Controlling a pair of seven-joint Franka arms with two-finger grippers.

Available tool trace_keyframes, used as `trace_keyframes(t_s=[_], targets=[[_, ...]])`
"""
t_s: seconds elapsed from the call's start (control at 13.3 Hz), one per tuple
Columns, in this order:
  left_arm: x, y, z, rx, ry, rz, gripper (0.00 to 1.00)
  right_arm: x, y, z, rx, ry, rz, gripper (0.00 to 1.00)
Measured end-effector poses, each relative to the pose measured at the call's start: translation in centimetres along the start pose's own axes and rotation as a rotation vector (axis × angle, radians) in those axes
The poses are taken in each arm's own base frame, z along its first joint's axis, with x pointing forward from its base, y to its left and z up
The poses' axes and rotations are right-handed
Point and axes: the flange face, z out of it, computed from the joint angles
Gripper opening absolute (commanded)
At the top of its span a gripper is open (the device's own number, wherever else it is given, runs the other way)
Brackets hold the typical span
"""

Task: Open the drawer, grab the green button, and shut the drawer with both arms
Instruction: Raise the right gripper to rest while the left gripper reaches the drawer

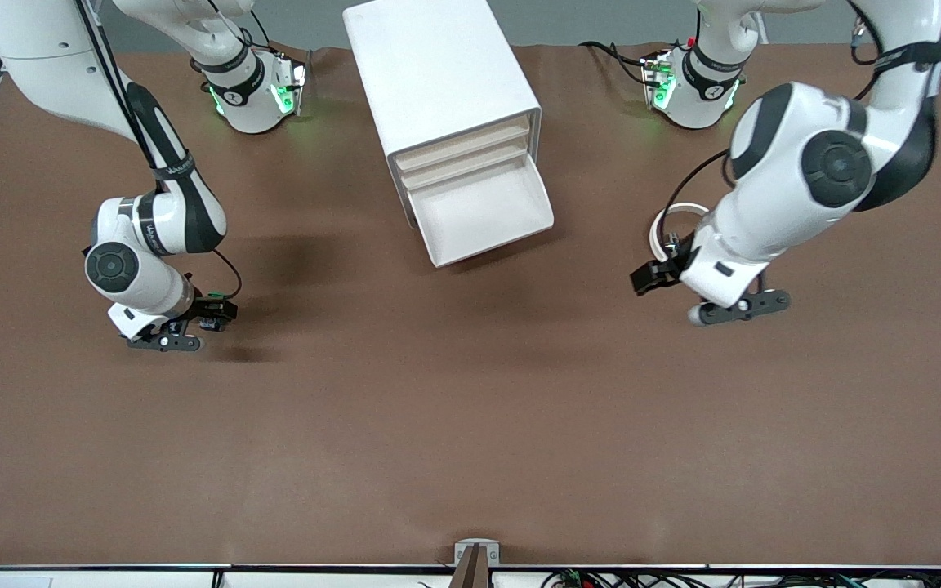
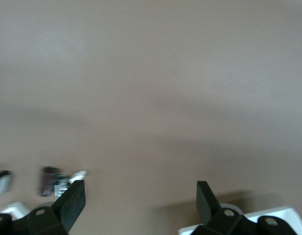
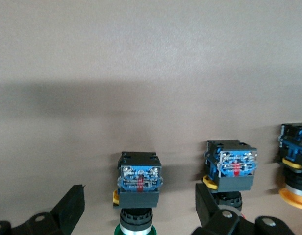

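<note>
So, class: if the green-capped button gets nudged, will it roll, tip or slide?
Probably little rolling: the green-capped button has a boxy black-and-blue body; only its cap is round. It looks rigid and light, so it may skid on the table. The open right hand brackets it.

The button (image 3: 136, 196) has its green cap cut off; distant small parts (image 2: 55, 182) blur, perhaps buttons

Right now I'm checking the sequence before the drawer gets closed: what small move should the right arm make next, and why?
Probably lift the right gripper straight up. Its jaws stand open on either side of the green button, which stands on the table beside two other buttons, so sideways travel could knock them. The drawer is open; the left gripper is moving, open, high over the table.
</note>
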Motion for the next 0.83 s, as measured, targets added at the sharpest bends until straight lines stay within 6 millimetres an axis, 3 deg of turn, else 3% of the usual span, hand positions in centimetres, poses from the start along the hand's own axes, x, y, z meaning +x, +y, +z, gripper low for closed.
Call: trace_keyframes(t_s=[0.3,0.53,0.83], targets=[[-2.7,5.6,5.8,-0.021,-0.028,-0.045,1.0,1.3,0.9,-1.9,-0.021,-0.038,0.011,1.0],[-4.8,8.8,9.0,-0.026,-0.029,-0.067,1.0,3.6,2.1,-7.3,-0.052,-0.108,-0.005,1.0],[-9.7,13.2,15.4,0.074,-0.008,-0.068,1.0,5.2,3.1,-15.0,-0.033,-0.157,-0.025,1.0]])
